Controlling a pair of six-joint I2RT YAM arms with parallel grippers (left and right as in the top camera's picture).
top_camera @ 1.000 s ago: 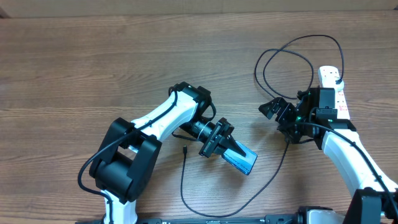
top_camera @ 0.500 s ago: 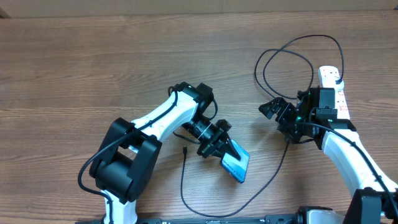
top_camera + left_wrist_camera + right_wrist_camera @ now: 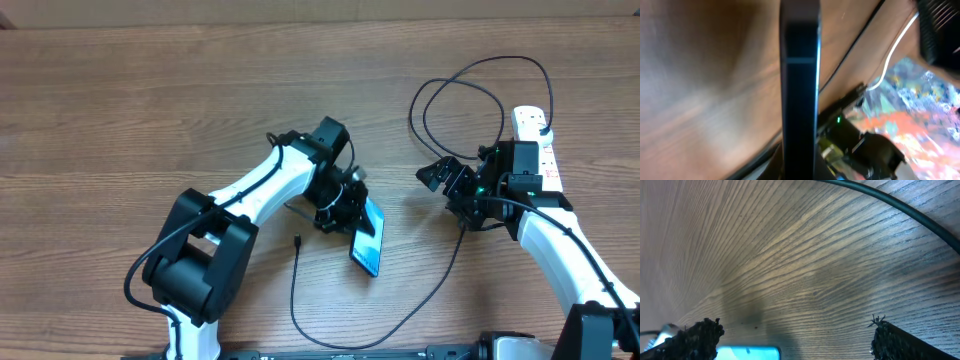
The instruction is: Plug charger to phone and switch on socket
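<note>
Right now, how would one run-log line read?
left gripper: shut on phone | right gripper: open, empty | charger: tip apart from phone

Overhead top-down, wrist views near table [image 3: 120,100], phone [image 3: 366,240] shared

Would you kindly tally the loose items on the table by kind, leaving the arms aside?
phone: 1
charger: 1
socket: 1
Total: 3

No writing can be read anywhere. The phone [image 3: 367,241] screen shows too small. The red marks on the power strip [image 3: 530,121] are a blur.
</note>
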